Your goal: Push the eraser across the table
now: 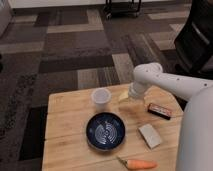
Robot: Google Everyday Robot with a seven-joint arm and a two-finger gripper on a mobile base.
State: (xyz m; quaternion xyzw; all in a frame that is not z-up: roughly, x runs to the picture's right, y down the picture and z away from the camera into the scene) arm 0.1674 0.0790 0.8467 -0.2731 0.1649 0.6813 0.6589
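The gripper hangs low over the far middle of the wooden table, just right of a white cup; I cannot tell whether it is parted or closed. The black eraser lies near the right edge, apart from the gripper, with a pale block and a dark blue bowl nearer.

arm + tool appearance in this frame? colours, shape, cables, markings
Arm: glossy white, smooth rounded tubular links with a bulbous joint; no cables or markings visible. Tool, over the table's far edge between the white cup and the eraser: a gripper with pale yellow fingers at the wrist end.
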